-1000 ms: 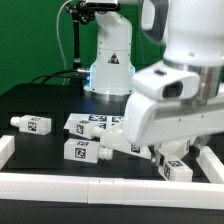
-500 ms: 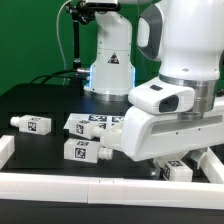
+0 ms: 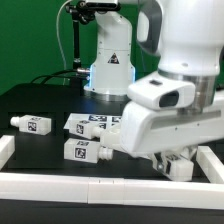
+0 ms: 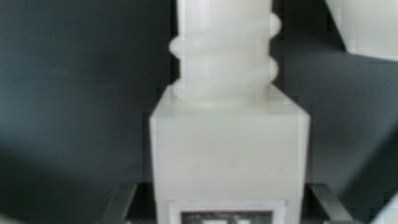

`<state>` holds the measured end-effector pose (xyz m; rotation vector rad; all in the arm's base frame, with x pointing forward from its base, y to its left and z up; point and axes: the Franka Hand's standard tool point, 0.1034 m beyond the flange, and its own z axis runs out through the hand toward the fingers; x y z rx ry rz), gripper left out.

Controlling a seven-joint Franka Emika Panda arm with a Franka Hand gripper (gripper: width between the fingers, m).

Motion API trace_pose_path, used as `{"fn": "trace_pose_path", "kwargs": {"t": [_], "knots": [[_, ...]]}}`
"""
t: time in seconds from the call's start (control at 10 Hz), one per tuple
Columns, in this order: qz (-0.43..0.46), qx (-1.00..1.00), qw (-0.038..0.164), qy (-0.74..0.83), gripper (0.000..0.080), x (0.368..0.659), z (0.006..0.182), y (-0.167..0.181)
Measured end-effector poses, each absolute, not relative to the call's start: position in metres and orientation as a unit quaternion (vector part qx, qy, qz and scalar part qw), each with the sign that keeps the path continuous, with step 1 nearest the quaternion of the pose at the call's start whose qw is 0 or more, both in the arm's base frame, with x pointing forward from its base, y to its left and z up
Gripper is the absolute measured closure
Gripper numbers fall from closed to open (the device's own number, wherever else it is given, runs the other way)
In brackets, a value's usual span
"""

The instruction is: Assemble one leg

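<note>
The white arm (image 3: 185, 40) reaches down over the black desk (image 3: 40, 100), close to the nearest edge and toward the corner at the exterior view's right. There the gripper (image 3: 177, 162) sits astride the leg (image 3: 182, 170), which is just being lifted off the desk. The fingers are pinching it. Other pegs (image 3: 82, 150) lie mid-desk, well apart from it.

This was a robotics lab: a white robot arm (image 3: 185, 45), marker-tagged white plastic pegs (image 3: 32, 124) on a black table (image 3: 40, 100), a green backdrop (image 3: 30, 40).
</note>
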<state>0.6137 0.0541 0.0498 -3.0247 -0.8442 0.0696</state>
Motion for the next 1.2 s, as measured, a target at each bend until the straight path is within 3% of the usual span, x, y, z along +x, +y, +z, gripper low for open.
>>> {"fn": "trace_pose_path", "kwargs": {"t": [0.2, 0.4, 0.9, 1.1, 1.2], "knots": [[0.016, -0.958, -0.004, -0.287, 0.0531, 0.601, 0.088, 0.011], [0.014, -0.963, -0.008, -0.27, 0.053, 0.584, 0.108, -0.015], [0.018, -0.962, -0.001, -0.271, 0.053, 0.579, 0.103, -0.02], [0.028, -0.965, 0.004, -0.262, 0.053, 0.552, 0.097, -0.069], [0.028, -0.963, 0.004, -0.267, 0.053, 0.541, 0.087, -0.097]]}}
